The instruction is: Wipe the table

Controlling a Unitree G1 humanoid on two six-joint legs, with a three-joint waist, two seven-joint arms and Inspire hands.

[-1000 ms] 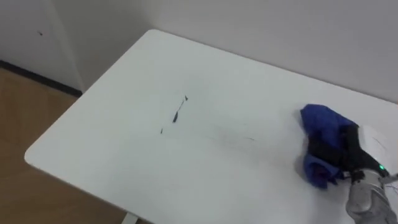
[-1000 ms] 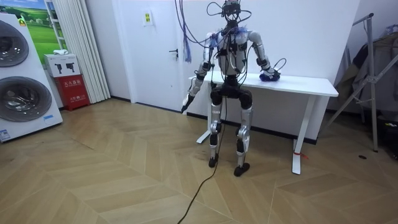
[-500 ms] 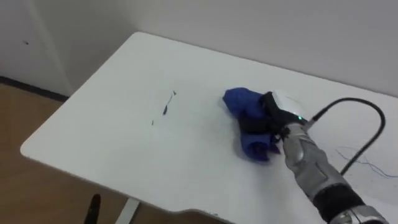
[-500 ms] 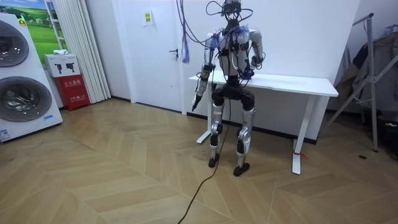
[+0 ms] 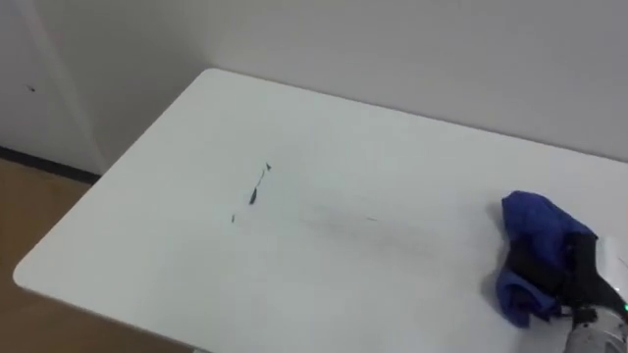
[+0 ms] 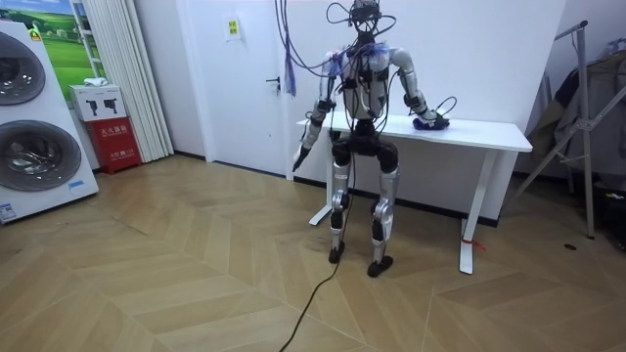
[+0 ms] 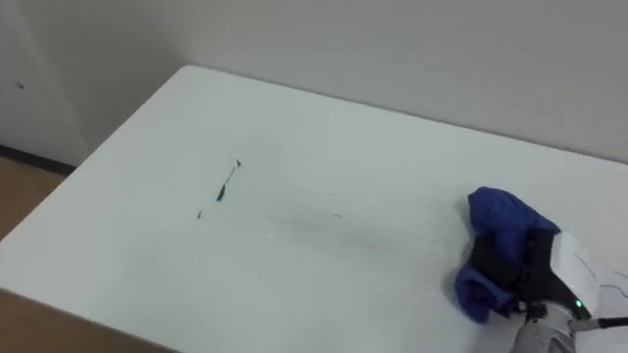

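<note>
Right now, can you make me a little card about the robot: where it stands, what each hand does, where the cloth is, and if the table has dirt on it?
Robot: stands at the long side of the white table, facing the wall
Right hand: on the table's right part, curled round the blue cloth
Left hand: hangs low by the table's left end, below the tabletop
Blue cloth: bunched up, resting on the table
Dirt: small dark marks left of the cloth, well apart from it

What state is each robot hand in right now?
Left robot hand: open, hanging beside the white table.
Right robot hand: closed on the crumpled blue cloth.
</note>
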